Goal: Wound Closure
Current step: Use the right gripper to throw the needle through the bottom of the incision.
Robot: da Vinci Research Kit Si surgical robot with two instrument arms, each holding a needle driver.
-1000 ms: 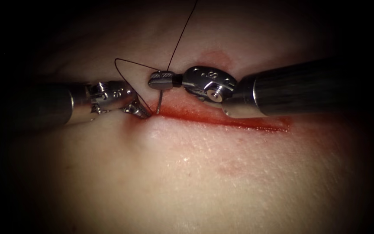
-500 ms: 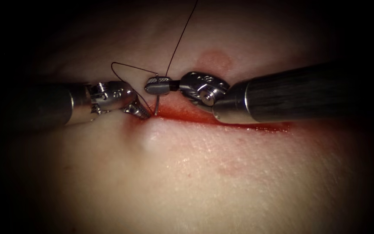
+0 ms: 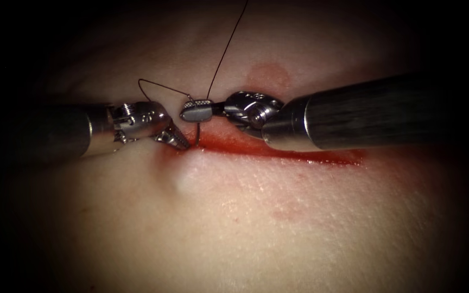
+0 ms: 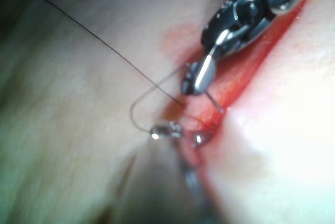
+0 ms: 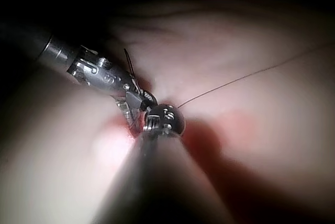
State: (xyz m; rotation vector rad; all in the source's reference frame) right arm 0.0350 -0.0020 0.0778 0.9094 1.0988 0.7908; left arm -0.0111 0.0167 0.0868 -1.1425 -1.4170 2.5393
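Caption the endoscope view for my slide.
Right tool holds the needle, its tip in the cut; left tool beside it.

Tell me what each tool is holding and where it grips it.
The right tool grips the needle near its thread end; the needle's tip is in the tissue at the cut. Whether the left tool holds anything cannot be told.

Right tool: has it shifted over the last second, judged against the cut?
Yes. The right tool, shut on the needle, moved leftward and tilted down toward the cut; the left tool stayed put.
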